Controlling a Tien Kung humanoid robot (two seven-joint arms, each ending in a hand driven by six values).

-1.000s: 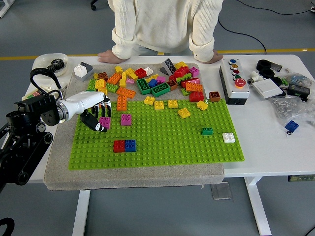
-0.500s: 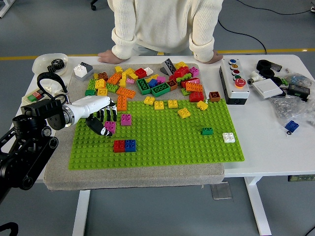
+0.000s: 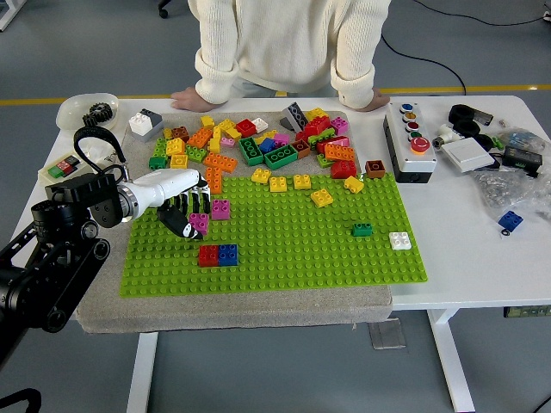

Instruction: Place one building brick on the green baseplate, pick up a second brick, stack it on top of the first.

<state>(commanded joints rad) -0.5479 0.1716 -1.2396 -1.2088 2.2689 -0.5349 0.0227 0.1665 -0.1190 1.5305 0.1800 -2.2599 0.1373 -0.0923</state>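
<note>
Since a second ago the left hand [image 3: 185, 209] has carried its pink brick [image 3: 199, 223] rightward over the green baseplate [image 3: 284, 237], fingers curled around it, now hovering just above the red-and-blue bricks [image 3: 218, 255] near the baseplate's front-left corner. It's light, rigid, slick plastic, so I'd pinch the flat sides and keep the studs clear.

Over the last second my left hand [image 3: 188, 209], its fingers curled around a magenta brick [image 3: 199, 223], has carried that brick rightward and slightly nearer across the green baseplate [image 3: 284, 245], so the joined red and blue bricks [image 3: 218, 255] now sit just below its fingertips.
</note>
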